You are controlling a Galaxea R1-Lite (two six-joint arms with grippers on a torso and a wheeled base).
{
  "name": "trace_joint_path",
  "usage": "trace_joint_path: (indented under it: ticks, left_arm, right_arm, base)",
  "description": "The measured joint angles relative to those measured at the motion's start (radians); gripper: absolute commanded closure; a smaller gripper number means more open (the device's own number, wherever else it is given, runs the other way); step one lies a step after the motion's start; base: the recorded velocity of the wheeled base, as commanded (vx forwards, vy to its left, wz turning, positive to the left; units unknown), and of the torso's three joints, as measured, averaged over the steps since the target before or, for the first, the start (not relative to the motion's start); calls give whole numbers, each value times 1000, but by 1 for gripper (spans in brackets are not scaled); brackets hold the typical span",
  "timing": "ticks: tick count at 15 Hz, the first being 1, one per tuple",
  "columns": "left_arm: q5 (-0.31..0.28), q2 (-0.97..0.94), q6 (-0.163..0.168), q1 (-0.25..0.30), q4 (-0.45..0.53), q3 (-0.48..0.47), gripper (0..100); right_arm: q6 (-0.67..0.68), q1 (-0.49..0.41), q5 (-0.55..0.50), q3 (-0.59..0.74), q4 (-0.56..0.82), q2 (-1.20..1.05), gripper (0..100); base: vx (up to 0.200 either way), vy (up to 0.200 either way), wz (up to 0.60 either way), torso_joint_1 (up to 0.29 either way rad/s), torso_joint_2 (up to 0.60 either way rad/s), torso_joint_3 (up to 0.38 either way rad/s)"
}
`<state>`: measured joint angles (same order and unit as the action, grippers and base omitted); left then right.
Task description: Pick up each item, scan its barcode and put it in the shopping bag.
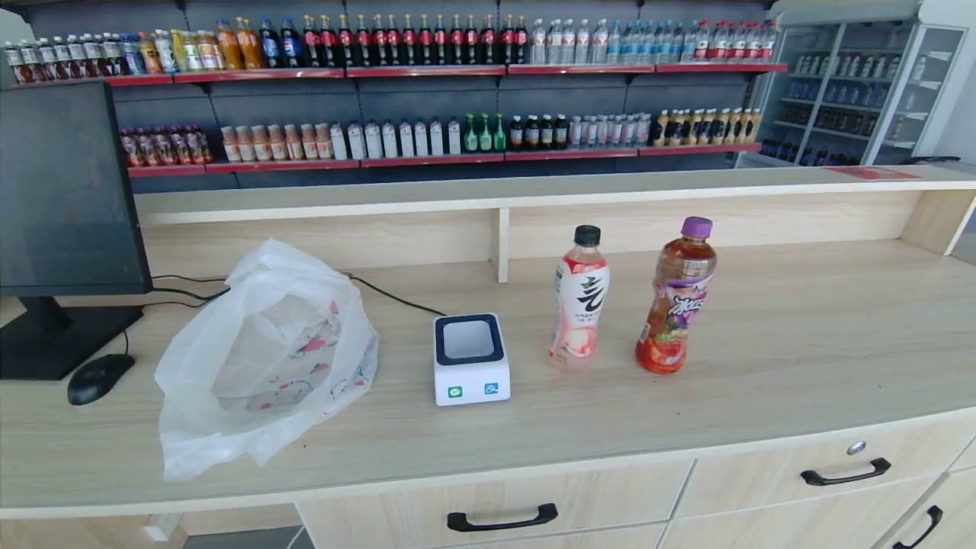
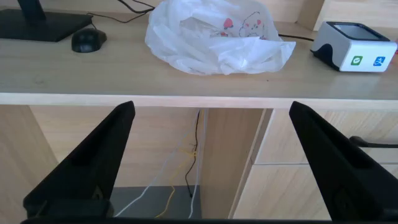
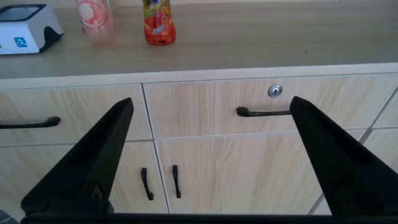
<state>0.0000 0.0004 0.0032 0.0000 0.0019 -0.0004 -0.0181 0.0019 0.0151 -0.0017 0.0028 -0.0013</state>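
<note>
pink-label bottle (image 1: 579, 305) | purple-cap bottle (image 1: 676, 301), both upright | scanner (image 1: 470, 358) near shopping bag (image 1: 259, 366)

The head camera looks forward and down onto the bench (image 1: 801, 335) from above. Both wrist cameras sit low, close in front of the bench, facing its front edge. Left wrist and head views share the shopping bag (image 2: 214, 34) and scanner (image 2: 354, 46). Right wrist and head views share the scanner, pink bottle (image 3: 94, 15) and red bottle (image 3: 158, 22).
</note>
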Motion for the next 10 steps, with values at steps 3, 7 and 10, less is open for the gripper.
trace_joint_path:
  ticks: [3,7,10]
  left_arm:
    - [0,0,0,0,-1,0,0]
    - [0,0,1,0,0,0,0]
    - [0,0,1,0,0,0,0]
  right_arm:
    - [0,1,0,0,0,0,0]
    - [1,0,0,0,0,0,0]
    - [1,1,1,-5,-14,0,0]
  base:
    - [0,0,0,0,0,0]
    - [0,0,0,0,0,0]
    - [0,0,0,0,0,0]
